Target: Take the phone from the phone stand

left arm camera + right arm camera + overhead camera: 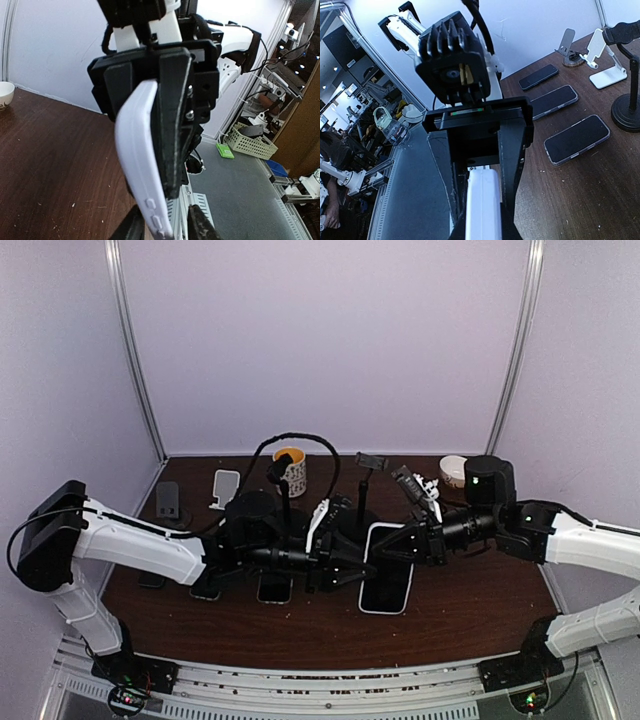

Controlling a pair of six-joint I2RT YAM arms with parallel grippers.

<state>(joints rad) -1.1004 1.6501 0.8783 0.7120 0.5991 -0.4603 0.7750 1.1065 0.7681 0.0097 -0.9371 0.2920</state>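
A phone in a white case (387,585) hangs over the table's middle, between both grippers. My right gripper (402,545) is shut on it; its black fingers (175,125) clamp the phone's white edge (142,165). In the right wrist view the phone (482,205) runs up from between my own jaws. My left gripper (350,568) straddles the phone's other end, open: one finger (131,227) touches the case and the other (200,225) stands apart. A black pole phone stand (363,490) stands just behind with an empty clamp; the other black pole stand's base shows in the right wrist view (626,107).
Several dark phones lie flat left of centre (275,588) (577,140). A white stand (225,488) (607,75), a patterned mug (291,470) and another black pole stand are at the back. A small bowl (455,470) sits back right.
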